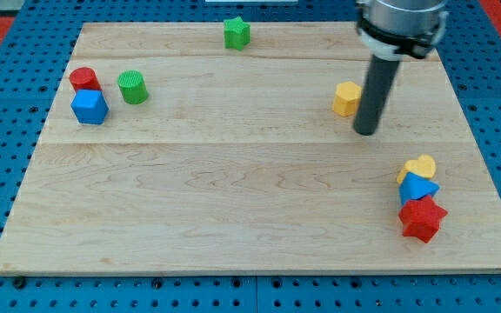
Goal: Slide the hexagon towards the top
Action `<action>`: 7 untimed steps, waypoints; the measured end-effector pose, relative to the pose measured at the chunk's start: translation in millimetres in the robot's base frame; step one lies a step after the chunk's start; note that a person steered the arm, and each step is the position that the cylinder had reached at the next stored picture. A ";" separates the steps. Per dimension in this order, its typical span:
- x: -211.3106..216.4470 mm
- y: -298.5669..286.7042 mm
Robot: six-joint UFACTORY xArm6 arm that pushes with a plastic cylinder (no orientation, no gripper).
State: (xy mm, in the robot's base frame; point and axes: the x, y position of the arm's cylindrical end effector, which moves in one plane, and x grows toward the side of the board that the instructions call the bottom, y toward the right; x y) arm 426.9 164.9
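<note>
Left to right on the wooden board (233,191): red cylinder (83,79) touching blue cube (89,107); green cylinder (132,87) just beside them.

Green star-like block (237,32) near the view's top edge.

Yellow hexagon (347,98), the task block, sits in the upper right part, still well short of the top edge.

My tip (365,132) rests just right of and slightly below the hexagon; contact cannot be confirmed.

Far right: yellow heart (418,167), blue block (417,187), red star (422,218), clustered and touching.

Judgement: the push upward is mostly still to do.

No jaws on this rod. No containers present.
</note>
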 end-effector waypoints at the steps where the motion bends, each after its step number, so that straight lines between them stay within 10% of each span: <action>1: -56.1 -33.2; 2: -120.6 -116.6; 5: -96.5 -81.7; 7: -197.6 -122.5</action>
State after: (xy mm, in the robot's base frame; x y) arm 229.3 42.4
